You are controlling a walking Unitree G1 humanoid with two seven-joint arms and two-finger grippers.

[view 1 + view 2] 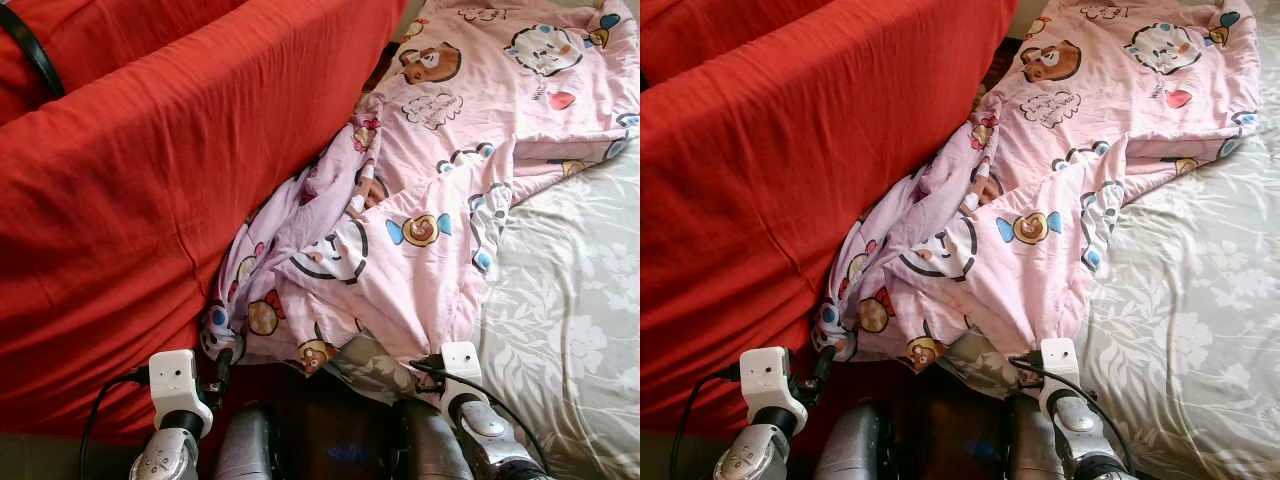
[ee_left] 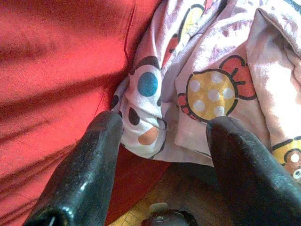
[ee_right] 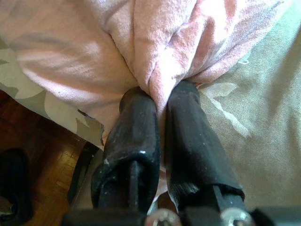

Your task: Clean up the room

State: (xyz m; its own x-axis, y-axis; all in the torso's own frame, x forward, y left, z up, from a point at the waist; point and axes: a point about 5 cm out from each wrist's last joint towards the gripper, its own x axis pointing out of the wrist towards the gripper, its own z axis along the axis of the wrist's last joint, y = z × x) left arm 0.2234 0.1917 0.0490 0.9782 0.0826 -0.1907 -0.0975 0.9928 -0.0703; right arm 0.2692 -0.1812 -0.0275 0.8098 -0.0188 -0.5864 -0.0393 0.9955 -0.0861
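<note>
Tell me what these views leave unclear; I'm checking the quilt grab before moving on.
- Right gripper: shut on a pink quilt fold; fabric hides the fingertips.
- Left gripper: open beside the red cover; the head views' lower edge cuts off its arm.
- Grey floral sheet: the quilt covers its left part.

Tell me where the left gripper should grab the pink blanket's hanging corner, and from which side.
Grip the bunched lower corner of the pink blanket, the fold with the blue dot beside the red cover. Come in from below and in front: the left gripper is open with that fold between its fingers. The right gripper already pinches a fold at the bed's edge.
</note>
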